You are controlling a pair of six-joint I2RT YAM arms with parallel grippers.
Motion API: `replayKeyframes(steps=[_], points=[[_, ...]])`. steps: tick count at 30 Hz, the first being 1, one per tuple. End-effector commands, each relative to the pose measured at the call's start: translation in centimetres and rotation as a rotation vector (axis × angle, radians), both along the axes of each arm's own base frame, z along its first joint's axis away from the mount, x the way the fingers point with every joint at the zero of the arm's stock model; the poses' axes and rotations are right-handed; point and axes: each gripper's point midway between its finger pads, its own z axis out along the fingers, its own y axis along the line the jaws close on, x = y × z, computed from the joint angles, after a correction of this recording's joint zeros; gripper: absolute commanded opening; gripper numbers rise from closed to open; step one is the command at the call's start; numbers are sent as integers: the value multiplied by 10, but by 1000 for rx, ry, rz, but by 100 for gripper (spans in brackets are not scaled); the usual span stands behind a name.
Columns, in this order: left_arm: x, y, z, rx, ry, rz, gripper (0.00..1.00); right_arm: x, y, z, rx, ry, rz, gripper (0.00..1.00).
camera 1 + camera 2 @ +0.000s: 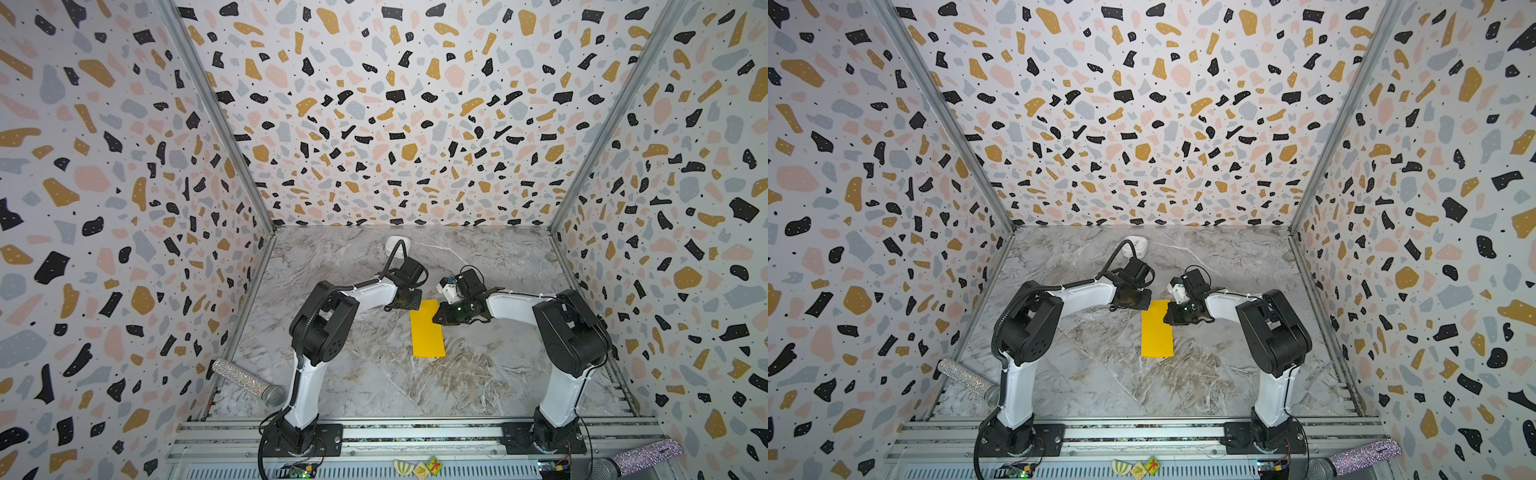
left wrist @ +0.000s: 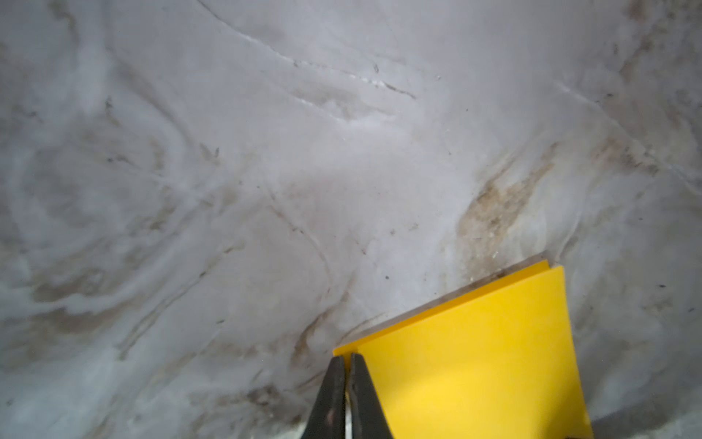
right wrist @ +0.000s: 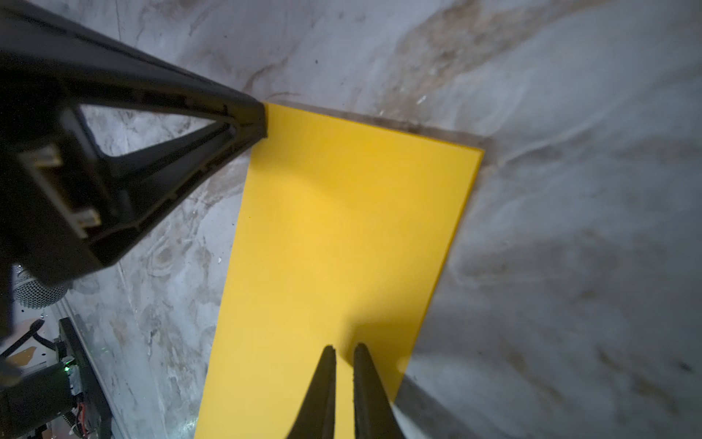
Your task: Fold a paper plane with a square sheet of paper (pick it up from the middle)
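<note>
The square sheet of paper (image 1: 427, 332) (image 1: 1156, 332) lies flat on the marble table, folded in half into a narrow yellow rectangle; in the left wrist view its two layers (image 2: 475, 361) show at one edge. My left gripper (image 1: 416, 302) (image 1: 1146, 303) (image 2: 346, 355) is shut, with its tips on the paper's far left corner. That same gripper (image 3: 262, 121) shows in the right wrist view, touching the corner. My right gripper (image 1: 435, 318) (image 1: 1167, 318) (image 3: 343, 346) is shut but for a slit, tips down on the paper (image 3: 342, 228) near its far right edge. No paper plane shape shows.
A white rounded box (image 1: 397, 245) (image 1: 1136, 245) sits at the back of the table behind the left arm. Glittery microphones lie at the front left (image 1: 249, 382) and front right (image 1: 636, 459). Small picture tiles (image 1: 417, 467) rest on the front rail. Patterned walls enclose three sides.
</note>
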Motion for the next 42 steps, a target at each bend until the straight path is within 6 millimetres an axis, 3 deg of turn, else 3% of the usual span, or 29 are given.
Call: replayKeyframes(steps=[1,6,11,14,20,25,29,33,36,42], points=[[2,23,-7,131,-3,32,9,-24,-45,-55,-221,114,-59,14],[5,30,3,176,-26,22,9,-23,-44,-54,-218,113,-60,15],[6,20,30,100,-48,21,13,-17,-39,-48,-201,100,-53,14],[-2,25,46,33,-88,66,16,-7,-31,-37,-172,74,-44,15],[-22,52,64,-93,-122,182,34,9,16,-2,-45,-55,142,15],[-47,38,62,-340,-55,198,44,33,39,17,-21,-130,219,15],[-66,26,52,-485,-3,207,50,38,55,35,0,-183,269,22],[-74,32,48,-506,2,239,55,31,66,62,36,-245,269,33],[-73,42,49,-481,-16,262,58,23,65,68,42,-230,216,36],[-62,92,61,-426,-92,371,66,-13,75,53,10,-171,194,33]])
